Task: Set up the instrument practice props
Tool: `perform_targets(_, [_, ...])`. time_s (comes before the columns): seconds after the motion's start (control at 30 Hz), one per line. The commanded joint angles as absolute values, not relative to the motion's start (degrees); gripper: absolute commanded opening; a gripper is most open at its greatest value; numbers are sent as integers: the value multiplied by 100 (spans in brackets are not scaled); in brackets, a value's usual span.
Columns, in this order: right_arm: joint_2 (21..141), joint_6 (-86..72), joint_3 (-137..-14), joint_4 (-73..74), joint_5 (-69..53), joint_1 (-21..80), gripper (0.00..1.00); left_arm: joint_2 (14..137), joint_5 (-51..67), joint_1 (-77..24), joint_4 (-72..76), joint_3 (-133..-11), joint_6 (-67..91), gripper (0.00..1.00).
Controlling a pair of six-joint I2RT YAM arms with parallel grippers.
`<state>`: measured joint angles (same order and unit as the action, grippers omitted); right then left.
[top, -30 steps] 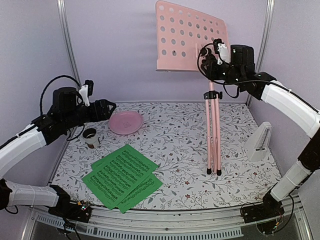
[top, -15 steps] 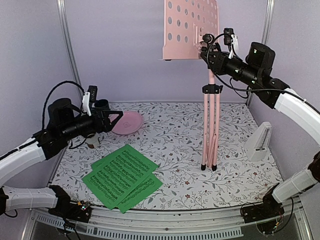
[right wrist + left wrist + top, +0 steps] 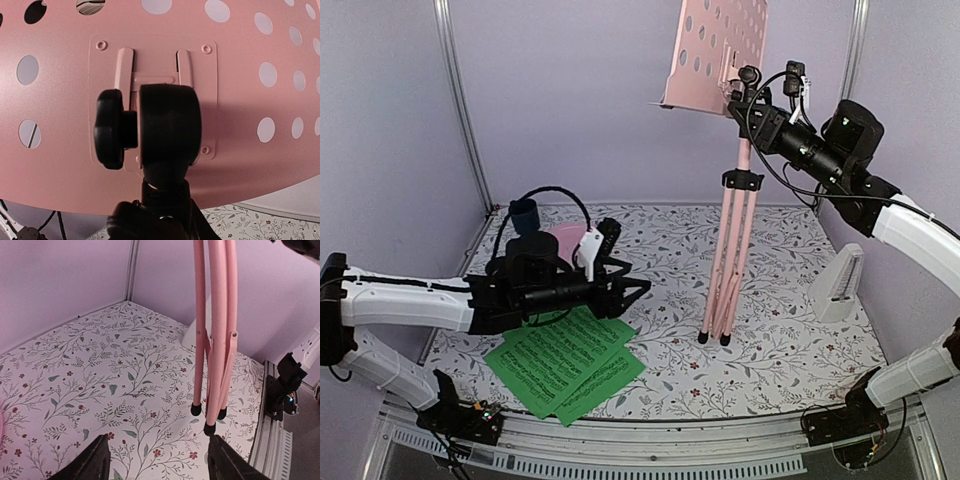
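The pink music stand has its legs folded together, feet close over the floral table; I cannot tell whether they touch. Its perforated desk is tilted high up. My right gripper is shut on the post just under the desk's black knob joint. My left gripper is open and empty, well above the table by the green sheet-music pages, pointing at the stand's feet. The white metronome stands at the right.
A pink plate and a dark blue cup sit at the back left, partly hidden by my left arm. Purple walls and metal posts close in the table. The rail and cables run along the near edge.
My right arm carried the stand leftward and raised and turned its desk. My left arm swung from the cup at the far left to the middle, over the green pages.
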<state>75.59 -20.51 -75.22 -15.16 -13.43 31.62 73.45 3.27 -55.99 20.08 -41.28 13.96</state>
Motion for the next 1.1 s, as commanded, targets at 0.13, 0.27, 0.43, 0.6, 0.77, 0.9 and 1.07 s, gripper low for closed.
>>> perform_targets(0.13, [7020, -2043, -7694, -3590, -693, 3442, 0, 8849, -295, -6374, 2422, -5476, 941, 61])
perform_targets(0.27, [6997, -1949, -7648, -3677, -439, 3534, 0, 9454, -279, -6492, 2241, -5999, 905, 58])
perform_targets(0.43, [6978, -1864, -7630, -3713, -271, 3588, 0, 10022, -749, -6581, 1939, -6482, 822, 52])
perform_targets(0.6, [6952, -1846, -7629, -3665, -175, 3595, 0, 10259, -1394, -6585, 1600, -6711, 756, 44])
perform_targets(0.77, [6955, -1872, -7718, -3519, -162, 3595, 0, 10420, -1668, -6579, 1340, -6840, 563, 39])
perform_targets(0.9, [6990, -1838, -7834, -3238, -132, 3595, 0, 10410, -1819, -6576, 1210, -6832, 252, 30])
perform_targets(1.07, [7030, -1809, -8059, -2741, -213, 3595, 0, 10355, -2086, -6500, 1063, -6754, -215, 15])
